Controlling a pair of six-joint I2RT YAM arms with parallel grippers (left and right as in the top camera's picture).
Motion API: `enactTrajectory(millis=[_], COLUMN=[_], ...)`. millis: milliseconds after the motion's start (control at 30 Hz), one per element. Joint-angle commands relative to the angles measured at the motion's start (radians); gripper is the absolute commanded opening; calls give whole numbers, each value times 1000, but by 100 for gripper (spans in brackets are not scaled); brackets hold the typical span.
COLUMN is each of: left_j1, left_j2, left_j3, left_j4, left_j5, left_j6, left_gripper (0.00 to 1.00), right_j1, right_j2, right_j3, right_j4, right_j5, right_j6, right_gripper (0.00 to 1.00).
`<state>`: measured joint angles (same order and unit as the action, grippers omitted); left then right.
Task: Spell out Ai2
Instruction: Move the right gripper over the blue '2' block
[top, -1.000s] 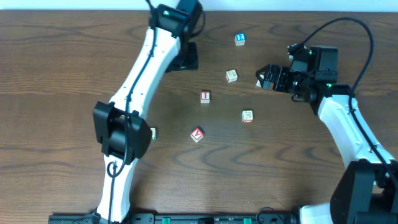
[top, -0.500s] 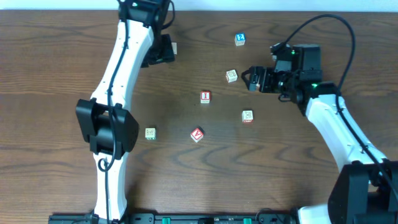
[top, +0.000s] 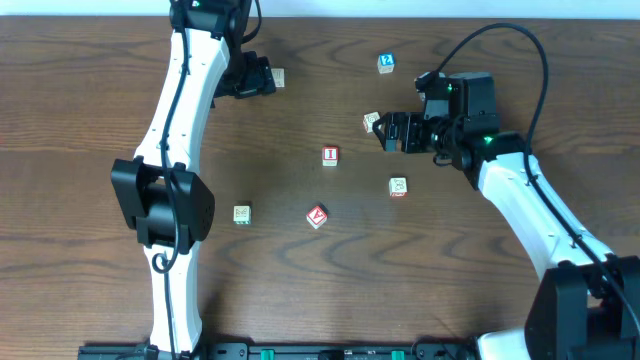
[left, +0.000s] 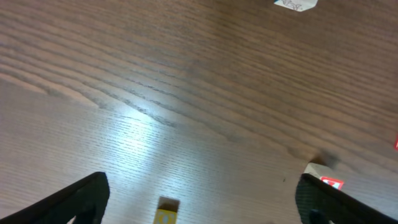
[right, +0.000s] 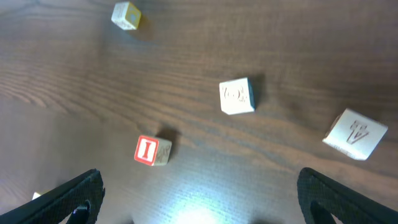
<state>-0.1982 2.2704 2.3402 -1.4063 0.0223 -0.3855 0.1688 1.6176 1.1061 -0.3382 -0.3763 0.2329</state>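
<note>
The red A block (top: 317, 215) lies at the table's middle front. The red I block (top: 330, 155) lies above it and also shows in the right wrist view (right: 152, 150). The blue 2 block (top: 386, 63) lies at the far side. My left gripper (top: 256, 78) is open and empty at the far left, just left of a small yellowish block (top: 279, 78), which sits low between its fingers (left: 166, 211). My right gripper (top: 392, 131) is open and empty, close beside a pale block (top: 372, 121).
Other loose blocks lie at the right middle (top: 397, 187) and the left front (top: 241, 214). The right wrist view shows two pale blocks (right: 236, 96) (right: 354, 134) and a far yellowish one (right: 126, 15). A red-faced block (left: 323, 179) sits by the left gripper's right finger.
My left arm has swung left and toward the far edge, uncovering the yellowish block. My right gripper has moved left, up to the pale block. No block has moved.
</note>
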Motion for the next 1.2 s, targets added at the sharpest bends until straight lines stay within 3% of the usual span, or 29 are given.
enactTrajectory(millis=[0,433,1167], left_j1=[2,2,2], left_j2=[-22,-22,-22], left_j3=[18,18,18], left_j4=[-3,-3,-8], left_j5=[-3,-3,-3], left_j6=[13,12,13], left_gripper=[95,95,95], right_j1=[8,7,-1], right_j2=[4,43,594], right_j3=[26,162,764], right_j4=[29,83,35], right_j5=[26,104,122], right_j6=[-14,-67,-66], right_gripper=[99,99,99])
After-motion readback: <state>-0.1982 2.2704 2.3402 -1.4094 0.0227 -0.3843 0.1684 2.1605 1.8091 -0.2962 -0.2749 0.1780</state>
